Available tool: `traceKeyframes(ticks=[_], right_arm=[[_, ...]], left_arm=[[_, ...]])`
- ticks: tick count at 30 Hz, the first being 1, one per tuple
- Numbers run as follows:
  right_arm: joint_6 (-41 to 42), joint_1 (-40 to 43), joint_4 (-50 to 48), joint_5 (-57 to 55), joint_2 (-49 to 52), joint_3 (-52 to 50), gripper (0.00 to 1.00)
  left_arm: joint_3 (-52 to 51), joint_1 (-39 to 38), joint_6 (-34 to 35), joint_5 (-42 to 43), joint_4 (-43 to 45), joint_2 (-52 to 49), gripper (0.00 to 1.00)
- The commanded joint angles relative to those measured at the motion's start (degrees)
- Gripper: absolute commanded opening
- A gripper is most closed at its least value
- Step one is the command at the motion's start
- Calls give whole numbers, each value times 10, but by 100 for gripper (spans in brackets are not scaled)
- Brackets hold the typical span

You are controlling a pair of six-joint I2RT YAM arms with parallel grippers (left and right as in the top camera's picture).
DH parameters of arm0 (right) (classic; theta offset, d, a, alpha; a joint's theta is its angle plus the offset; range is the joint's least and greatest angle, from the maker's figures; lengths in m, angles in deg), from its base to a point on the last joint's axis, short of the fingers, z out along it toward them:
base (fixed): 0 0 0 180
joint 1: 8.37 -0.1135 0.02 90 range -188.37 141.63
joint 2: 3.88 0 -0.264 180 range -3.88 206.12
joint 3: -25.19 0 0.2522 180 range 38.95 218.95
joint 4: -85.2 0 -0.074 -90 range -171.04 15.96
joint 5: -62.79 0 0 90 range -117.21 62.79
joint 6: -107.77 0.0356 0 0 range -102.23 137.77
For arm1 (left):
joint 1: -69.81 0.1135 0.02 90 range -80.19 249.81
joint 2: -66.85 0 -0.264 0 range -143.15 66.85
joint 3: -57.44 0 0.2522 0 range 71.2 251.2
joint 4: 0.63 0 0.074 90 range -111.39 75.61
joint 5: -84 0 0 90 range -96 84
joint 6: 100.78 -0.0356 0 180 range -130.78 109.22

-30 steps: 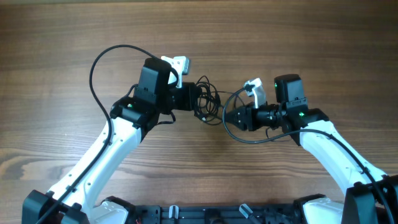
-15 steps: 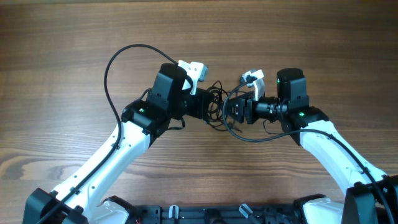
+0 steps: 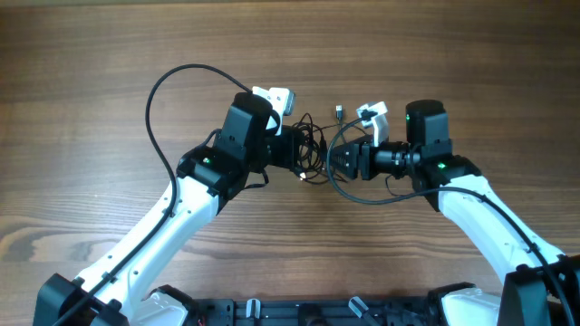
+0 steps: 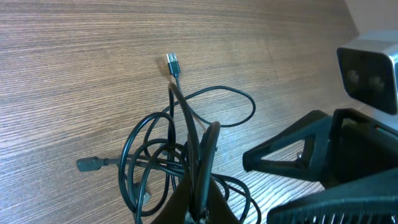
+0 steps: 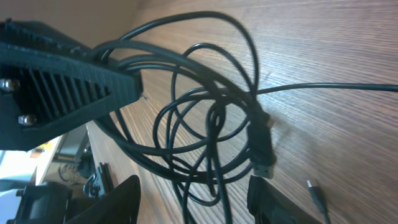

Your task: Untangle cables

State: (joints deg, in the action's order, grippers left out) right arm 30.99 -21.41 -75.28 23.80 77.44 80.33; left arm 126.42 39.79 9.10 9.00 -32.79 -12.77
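Observation:
The cables [image 3: 314, 145] are a bunch of thin black loops hanging between my two grippers, just above the wooden table [image 3: 91, 72]. My left gripper [image 3: 301, 154] is shut on several strands of the cables [image 4: 149, 158]; its closed fingers [image 4: 200, 180] rise through the loops. One small plug [image 4: 173, 62] hangs in the air beyond the bunch, and another plug [image 4: 90, 163] sticks out to the left. My right gripper [image 3: 337, 161] faces the bunch from the right. Its jaws are open around a few hanging strands [image 5: 211, 180], fingers [image 5: 118, 199] clear of them. A plug [image 5: 264, 165] dangles near its other finger.
The left arm's thick black cable [image 3: 159, 100] arcs over the table behind it. The right arm's own thick cable [image 3: 362, 201] loops under its wrist. The two gripper heads are nearly touching. A loose small plug [image 3: 337, 111] hangs just behind them.
My left arm has carried the bunch slightly to the right, narrowing the gap to the right gripper. The right gripper edged up and forward. A small plug now hangs behind the bunch.

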Motion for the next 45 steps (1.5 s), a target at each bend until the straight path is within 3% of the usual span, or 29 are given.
traceKeyframes(ticks=[1, 9, 14, 19, 22, 25, 30, 34, 39, 41, 43, 45], right_arm=[[-12, -26, 1, -31, -2, 3, 57], [-10, -59, 4, -137, 0, 3, 52], [-10, -59, -6, -142, 13, 3, 48], [-10, -59, -11, -95, 31, 3, 15], [-10, -59, -24, -67, 31, 3, 4], [-10, -44, -41, 1, 24, 4, 4], [23, 103, -40, 111, -48, 6, 4], [27, 245, -34, 164, -83, 6, 4], [37, 346, 21, 139, -84, 6, 4], [32, 355, 63, 99, -84, 6, 5], [20, 351, 97, 80, -84, 6, 31], [-34, 334, 120, 92, -84, 6, 43]], left_arm=[[3, -2, 6, 6, 2, 1, 4], [3, -2, 16, 33, 2, 1, 4], [3, -2, 19, 52, 7, 1, 4], [3, -2, 44, 68, 29, 1, 4], [3, -2, 53, 71, 28, 1, 4], [3, -2, 64, 48, 14, 1, 4], [2, 3, 148, -219, -166, -9, 4], [2, 41, 230, -253, -241, -21, 4], [2, 81, 267, -195, -179, -22, 4], [2, 83, 205, -134, -113, -21, 4], [2, 78, 97, -20, -31, -21, 4], [2, 68, 10, 91, 31, -21, 4]])
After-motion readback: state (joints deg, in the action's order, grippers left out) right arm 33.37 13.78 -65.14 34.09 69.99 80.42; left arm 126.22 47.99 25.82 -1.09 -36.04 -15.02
